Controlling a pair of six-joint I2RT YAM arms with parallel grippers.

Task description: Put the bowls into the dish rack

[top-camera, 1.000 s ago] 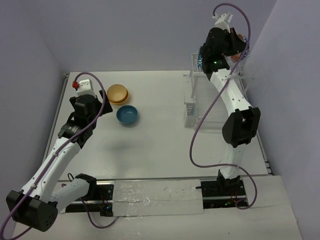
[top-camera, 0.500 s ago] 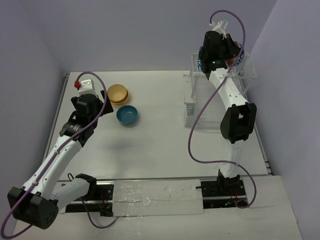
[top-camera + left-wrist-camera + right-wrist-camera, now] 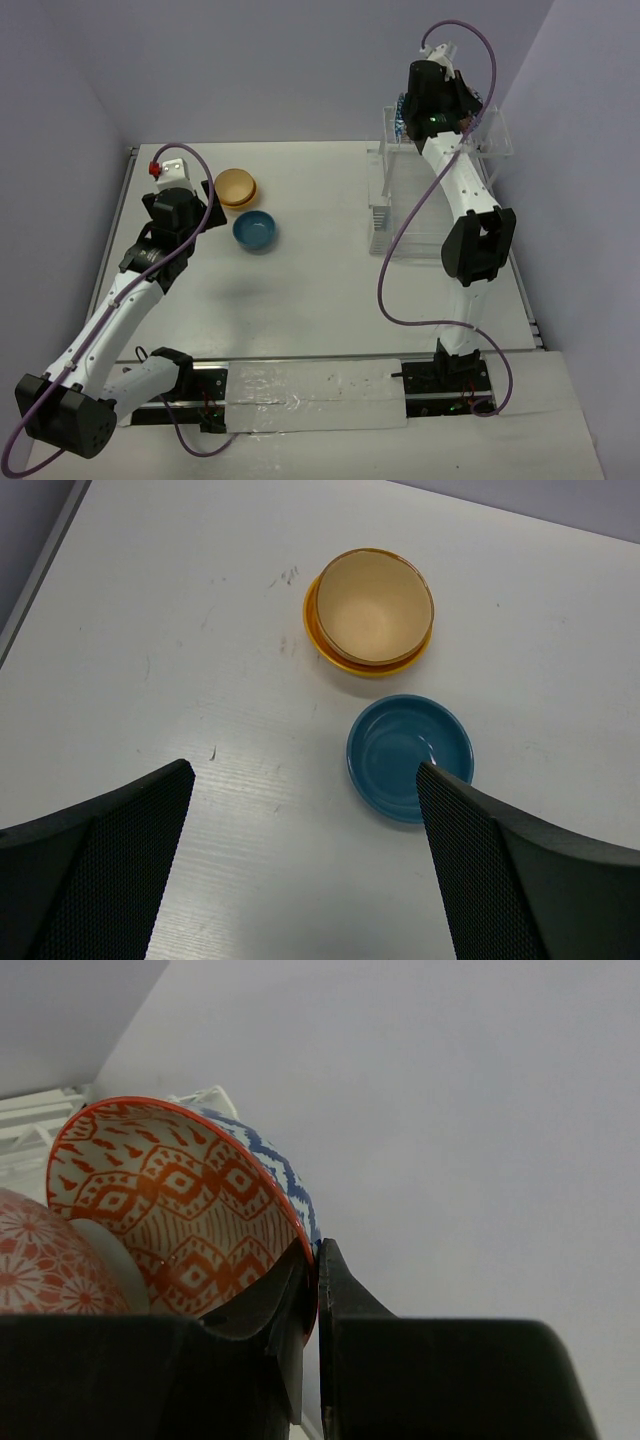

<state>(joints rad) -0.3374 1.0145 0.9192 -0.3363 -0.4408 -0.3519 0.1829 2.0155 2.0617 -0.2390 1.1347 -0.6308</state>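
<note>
Clenching the red-patterned bowl [image 3: 180, 1200] by its rim at 4 o'clock with the right end effector [image 3: 316, 1285], up at the dish rack [image 3: 388, 150] at 1 o'clock on the bench [image 3: 320, 300], beside a blue-white bowl [image 3: 272, 1158]. Hovering with the left end effector [image 3: 302, 775] released wide, teal bowl [image 3: 410, 757] at its 1 o'clock, orange-yellow bowl [image 3: 325, 652] beyond at 12.

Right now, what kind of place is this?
Probably a robotics lab bench, not a kitchen: left arm and right arm bolted to a white table, blank lilac walls, with just a clear dish rack, patterned bowls, a teal bowl, an orange bowl.
</note>
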